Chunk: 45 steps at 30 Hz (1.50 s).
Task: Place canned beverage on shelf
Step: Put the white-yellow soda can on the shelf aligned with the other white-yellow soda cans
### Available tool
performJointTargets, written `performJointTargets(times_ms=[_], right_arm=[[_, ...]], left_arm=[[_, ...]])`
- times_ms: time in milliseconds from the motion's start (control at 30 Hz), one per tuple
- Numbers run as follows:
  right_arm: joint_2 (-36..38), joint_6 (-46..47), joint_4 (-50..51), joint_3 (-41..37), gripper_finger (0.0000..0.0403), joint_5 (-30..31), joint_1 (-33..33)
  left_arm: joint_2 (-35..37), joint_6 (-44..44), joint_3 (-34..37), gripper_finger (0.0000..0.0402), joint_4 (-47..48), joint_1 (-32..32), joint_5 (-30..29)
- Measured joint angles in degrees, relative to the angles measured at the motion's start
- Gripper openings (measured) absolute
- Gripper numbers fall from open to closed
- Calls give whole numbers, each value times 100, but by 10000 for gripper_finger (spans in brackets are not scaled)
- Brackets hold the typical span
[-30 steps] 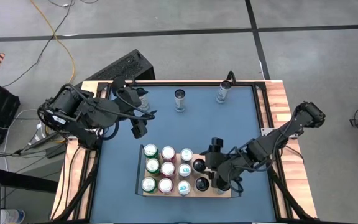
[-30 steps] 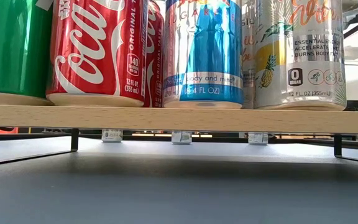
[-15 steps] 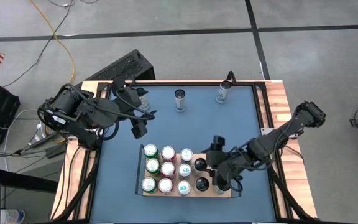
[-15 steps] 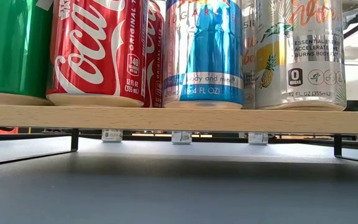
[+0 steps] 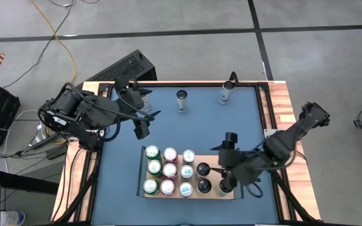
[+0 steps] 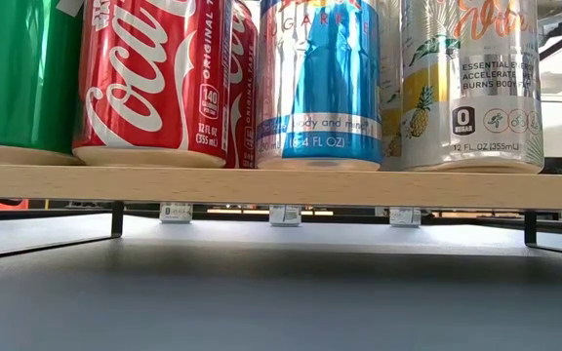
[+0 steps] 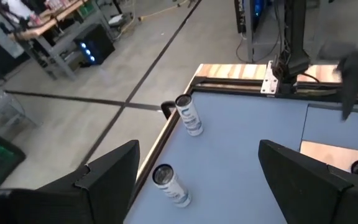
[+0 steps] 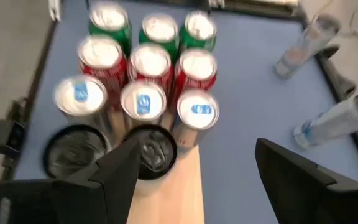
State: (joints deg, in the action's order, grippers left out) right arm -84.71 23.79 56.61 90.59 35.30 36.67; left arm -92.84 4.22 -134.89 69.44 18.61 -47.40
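A: Right gripper (image 5: 226, 186) has lifted and drawn back toward the right end of the shelf (image 5: 212, 168) since a second ago; wrist now sits higher over the bare wood. Left gripper (image 5: 144, 112) unchanged, parked over the far-left tabletop (image 5: 244, 125).

B: Jaws?

A: Right jaws spread wide, nothing between them in the wrist view. Left jaws also apart and empty.

B: Cans?

A: Nine light-topped cans (image 5: 169, 170) in three rows on the shelf's left part. Three dark-topped cans (image 5: 202, 177) stand just beside them, toward the right end. Three slim cans (image 5: 181, 100) remain upright on the far tabletop, well apart from the shelf.

B: Reading?

A: Likely a release just completed; the arm is clearing. Shelf has bare board left at the right end. Next pick is probably one of the slim cans, and the retreat must not clip the dark-topped cans.
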Motion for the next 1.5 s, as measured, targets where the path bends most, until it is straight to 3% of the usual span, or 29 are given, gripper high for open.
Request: performJointTargets(times_ms=[167, 300, 500, 833, 933, 1067, 1300, 1500], right_arm=[[2, -37, 190, 1017, 301, 568, 461], [20, -35, 333, 1608, 301, 1234, 945], [11, -125, 299, 1779, 301, 2286, 1514], [4, -306, -497, 1779, 301, 2761, 2099], [32, -791, -1073, 1779, 301, 3139, 2366], [131, -1757, -1909, 1779, 301, 3789, 2750], [609, -3676, -2802, 1779, 301, 5445, 3708], [1100, -3913, -2592, 1782, 301, 5442, 3906]], left_arm=[[2, -324, 0, 316, -140, -2, 32], [97, -796, 0, 316, -884, -2, 473], [148, -820, 0, 316, -1192, 9, 559], [328, -670, 0, 316, -1586, 1, 957], [391, -712, 0, 316, -1811, -33, 1269], [502, -808, 0, 316, -1807, -37, 1219], [723, -793, -2, 316, -1784, -39, 1147], [877, -670, -2, 316, -1599, -20, 1064]])
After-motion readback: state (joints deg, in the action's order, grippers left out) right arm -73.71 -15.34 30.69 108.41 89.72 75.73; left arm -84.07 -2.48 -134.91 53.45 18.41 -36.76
